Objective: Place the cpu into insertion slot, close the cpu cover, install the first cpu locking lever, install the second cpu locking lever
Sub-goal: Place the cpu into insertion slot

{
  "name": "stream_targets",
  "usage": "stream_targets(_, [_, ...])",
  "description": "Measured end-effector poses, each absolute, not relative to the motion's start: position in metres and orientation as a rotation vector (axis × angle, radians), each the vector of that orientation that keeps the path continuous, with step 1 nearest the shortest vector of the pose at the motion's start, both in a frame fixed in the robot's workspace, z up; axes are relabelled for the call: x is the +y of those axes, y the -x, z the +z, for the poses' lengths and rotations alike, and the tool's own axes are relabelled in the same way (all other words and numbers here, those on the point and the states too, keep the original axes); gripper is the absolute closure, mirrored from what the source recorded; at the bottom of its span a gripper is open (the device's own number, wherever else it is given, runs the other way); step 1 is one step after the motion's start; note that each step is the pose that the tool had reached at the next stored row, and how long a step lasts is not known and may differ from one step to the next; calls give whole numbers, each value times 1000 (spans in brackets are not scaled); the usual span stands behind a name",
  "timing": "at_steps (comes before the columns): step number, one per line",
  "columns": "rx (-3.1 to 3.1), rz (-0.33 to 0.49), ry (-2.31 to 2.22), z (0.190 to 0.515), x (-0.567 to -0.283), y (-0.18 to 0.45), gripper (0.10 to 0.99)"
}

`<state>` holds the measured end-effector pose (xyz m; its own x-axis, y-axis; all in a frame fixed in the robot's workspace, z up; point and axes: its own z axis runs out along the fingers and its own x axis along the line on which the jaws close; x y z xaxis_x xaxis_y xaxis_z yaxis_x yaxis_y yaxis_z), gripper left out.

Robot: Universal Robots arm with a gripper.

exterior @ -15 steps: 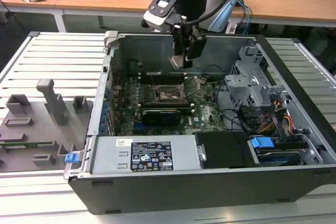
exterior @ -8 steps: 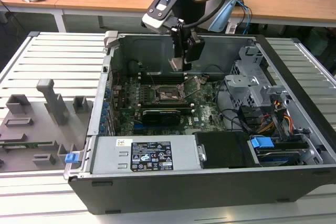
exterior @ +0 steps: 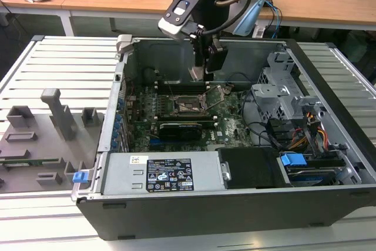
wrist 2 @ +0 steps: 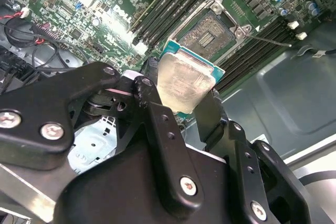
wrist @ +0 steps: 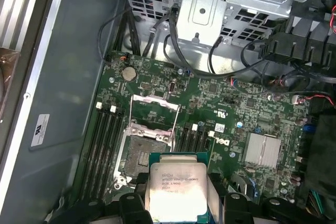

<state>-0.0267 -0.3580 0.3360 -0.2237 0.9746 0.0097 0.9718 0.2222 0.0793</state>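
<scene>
My gripper [wrist 2: 181, 98] is shut on the cpu [wrist 2: 184, 80], a small square chip with its silver face toward both wrist cameras; the black fingers [wrist 2: 155, 108] clamp two opposite edges. In the first wrist view the cpu [wrist: 176, 190] hangs just off the edge of the insertion slot [wrist: 140, 153], which lies bare on the green motherboard. The cpu cover [wrist: 153, 111] is swung open beside the slot. In the exterior view my gripper [exterior: 201, 70] hovers inside the open computer case, a little above the insertion slot [exterior: 188, 105]. A thin metal lever [wrist 2: 270, 40] sticks out beside the slot.
Black memory slots [wrist: 102, 140] flank the socket. A metal drive cage [exterior: 282, 89] with cables stands at the exterior view's right, the power supply [exterior: 167, 174] at the front. The case wall [exterior: 170, 57] rises behind the gripper. Grey fixtures [exterior: 56, 116] sit outside on the slatted table.
</scene>
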Motion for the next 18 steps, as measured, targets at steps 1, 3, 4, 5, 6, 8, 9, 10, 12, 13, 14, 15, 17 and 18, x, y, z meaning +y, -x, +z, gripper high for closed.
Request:
stream_targets(1, [2421,106,-1932,335,-358,27,561])
stream_targets(3, [2420,106,-1934,335,-358,27,561])
stream_targets(4, [2418,106,-1936,334,-358,27,561])
stream_targets(5, [2417,106,-1937,333,-358,27,561])
stream_targets(6, [2417,106,-1938,333,-358,27,561])
stream_targets(8, [2415,105,-1940,332,-358,27,561])
stream_targets(9, [2414,105,-1941,332,-358,27,561])
stream_targets(10, [2413,105,-1942,331,-358,27,561])
stream_targets(12, [2410,105,-1946,330,-358,27,561])
stream_targets(13, [2409,105,-1947,329,-358,27,561])
stream_targets(14, [2408,105,-1949,329,-358,27,561])
stream_targets(15, [2407,105,-1950,329,-358,27,561])
stream_targets(17, [2405,105,-1952,328,-358,27,561])
stream_targets(18, [2404,105,-1953,328,-358,27,561])
